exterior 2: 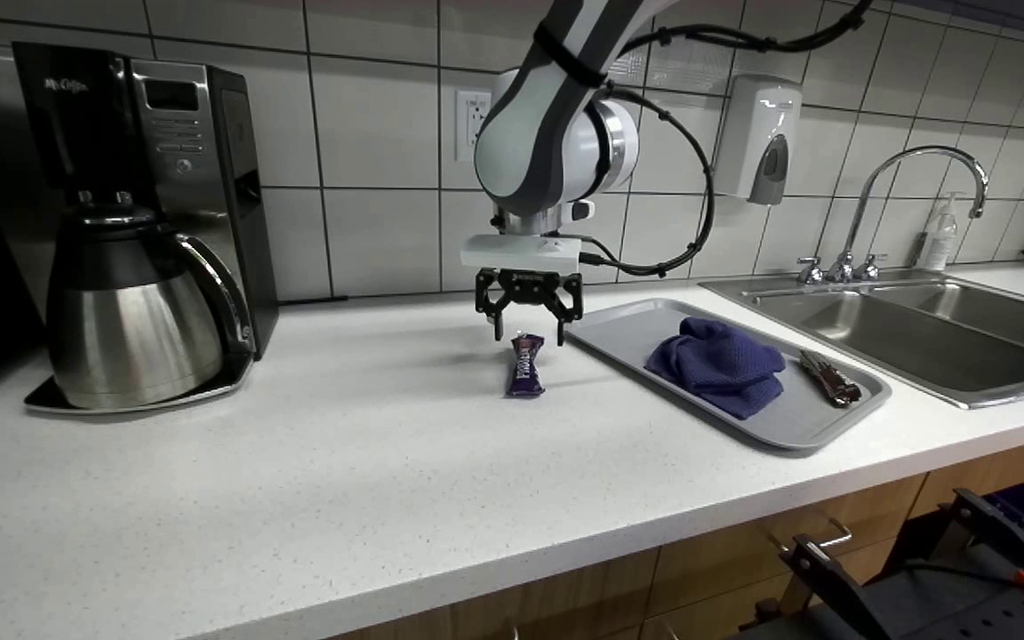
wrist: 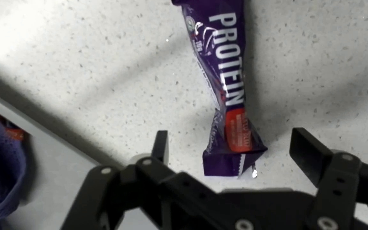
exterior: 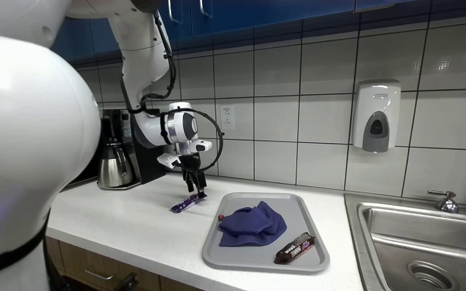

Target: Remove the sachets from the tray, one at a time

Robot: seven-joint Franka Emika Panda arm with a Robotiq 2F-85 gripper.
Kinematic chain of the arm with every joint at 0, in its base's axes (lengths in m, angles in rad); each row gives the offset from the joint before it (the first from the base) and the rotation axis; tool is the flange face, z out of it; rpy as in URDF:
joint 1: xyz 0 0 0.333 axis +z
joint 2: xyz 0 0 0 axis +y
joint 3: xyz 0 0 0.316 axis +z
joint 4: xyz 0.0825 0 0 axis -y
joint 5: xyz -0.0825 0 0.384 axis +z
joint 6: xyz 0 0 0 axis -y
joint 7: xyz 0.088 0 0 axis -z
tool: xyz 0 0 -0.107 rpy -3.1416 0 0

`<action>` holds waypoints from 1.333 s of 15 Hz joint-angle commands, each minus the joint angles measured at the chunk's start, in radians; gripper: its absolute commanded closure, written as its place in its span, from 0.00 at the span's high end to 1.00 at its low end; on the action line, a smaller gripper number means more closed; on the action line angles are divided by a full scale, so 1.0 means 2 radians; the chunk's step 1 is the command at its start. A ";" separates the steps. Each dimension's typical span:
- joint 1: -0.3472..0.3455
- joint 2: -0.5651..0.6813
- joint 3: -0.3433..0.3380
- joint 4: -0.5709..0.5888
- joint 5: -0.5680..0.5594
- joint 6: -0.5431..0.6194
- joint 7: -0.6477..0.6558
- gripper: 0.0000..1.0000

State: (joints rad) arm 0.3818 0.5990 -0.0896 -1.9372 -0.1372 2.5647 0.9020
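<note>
Purple sachet is off the tray, lying on the tabletop between tray and coffee maker, nearer the tray. Wrist view: long axis close to vertical, slight lean, PROTEIN printed lengthwise, reading down toward the lower end. That end sits between the two fingers, gap on both sides. In both exterior views the other end points toward the tabletop's front edge. End effector: jaws spread wide, nothing held, closing line roughly square across the sachet; fingertip height over the surface, can't tell. Count: 2 sachets plainly visible; second is the brown sachet on the tray, axis diagonal, toward the sink-side front corner. 1 blue cloth bunched on the tray, 1 red wrapper bit poking out at its edge, mostly hidden, can't tell if it's a third sachet. 1 coffee maker, 1 carafe. Edges: tray rim cuts diagonally across the wrist view's lower left, near one finger. Sink just beside the tray's far side, tiled wall behind. Most room is toward the coffee maker: wide stretch of tabletop that way, and forward to the front edge.
</note>
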 commanded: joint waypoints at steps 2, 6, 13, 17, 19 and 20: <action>0.003 -0.028 -0.014 -0.012 -0.010 -0.003 0.021 1.00; -0.002 -0.048 -0.022 -0.025 -0.012 0.001 0.022 1.00; -0.015 -0.093 -0.037 -0.070 -0.021 0.010 0.023 1.00; -0.027 -0.123 -0.045 -0.104 -0.034 0.017 0.024 1.00; -0.037 -0.137 -0.047 -0.122 -0.039 0.022 0.021 1.00; -0.043 -0.144 -0.048 -0.130 -0.041 0.025 0.020 1.00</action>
State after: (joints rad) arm 0.3290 0.3893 -0.1886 -2.1123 -0.1789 2.5871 0.9179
